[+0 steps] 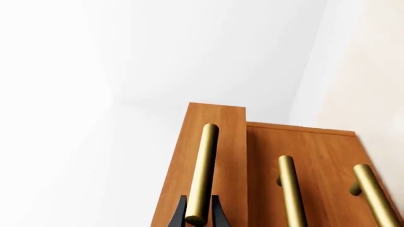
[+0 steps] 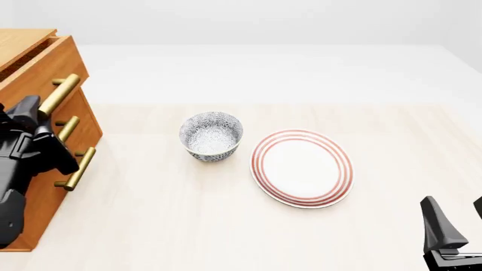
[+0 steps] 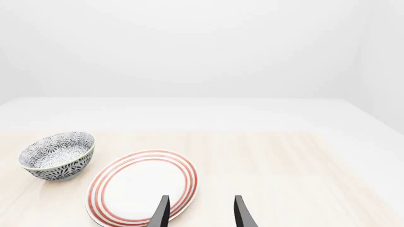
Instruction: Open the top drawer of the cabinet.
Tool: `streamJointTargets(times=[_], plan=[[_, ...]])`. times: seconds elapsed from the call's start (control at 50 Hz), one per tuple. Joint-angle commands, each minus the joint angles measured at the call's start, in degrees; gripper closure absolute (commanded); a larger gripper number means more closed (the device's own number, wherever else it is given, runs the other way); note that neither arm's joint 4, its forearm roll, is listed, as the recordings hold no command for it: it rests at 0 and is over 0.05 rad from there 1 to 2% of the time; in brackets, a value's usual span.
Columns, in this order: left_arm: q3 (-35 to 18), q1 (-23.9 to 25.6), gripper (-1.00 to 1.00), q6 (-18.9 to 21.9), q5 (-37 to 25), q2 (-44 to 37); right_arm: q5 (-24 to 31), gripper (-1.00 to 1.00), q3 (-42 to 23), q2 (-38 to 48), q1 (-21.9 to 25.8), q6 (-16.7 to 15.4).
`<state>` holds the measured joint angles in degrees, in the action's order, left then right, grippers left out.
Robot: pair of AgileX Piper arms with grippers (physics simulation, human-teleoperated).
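Observation:
The cabinet (image 2: pixel 42 209) stands at the table's left edge, orange-brown with three brass bar handles. Its top drawer (image 2: pixel 38 73) juts out a little past the two below, and a strip of its inside shows. My left gripper (image 2: pixel 42 116) is shut on the top drawer's handle (image 2: pixel 60 93). In the left wrist view the dark fingers (image 1: pixel 179 215) clasp the near end of that handle (image 1: pixel 203 170), and the top drawer's front (image 1: pixel 230 156) stands forward of the cabinet's face (image 1: pixel 322 156). My right gripper (image 2: pixel 455 226) hovers open near the front right corner, holding nothing.
A patterned bowl (image 2: pixel 211 135) sits mid-table, with a red-ringed white plate (image 2: pixel 302 167) to its right. Both also appear in the right wrist view, bowl (image 3: pixel 57 156) and plate (image 3: pixel 142 187), ahead of the right gripper (image 3: pixel 200 215). Two lower handles (image 1: pixel 290 189) lie beside the gripped one.

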<state>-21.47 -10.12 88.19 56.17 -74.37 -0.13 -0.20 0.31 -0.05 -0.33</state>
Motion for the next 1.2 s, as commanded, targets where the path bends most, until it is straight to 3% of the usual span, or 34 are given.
streamJointTargets(times=[0.02, 1.2], plan=[[0.2, 4.0, 1.0, 0.5, -2.2, -0.9, 0.0, -1.0, 0.0, 0.0, 0.0, 0.0], [2.6, 12.4, 1.0, -0.6, -1.8, 1.7, 0.0, -1.0, 0.0, 0.0, 0.0, 0.0]])
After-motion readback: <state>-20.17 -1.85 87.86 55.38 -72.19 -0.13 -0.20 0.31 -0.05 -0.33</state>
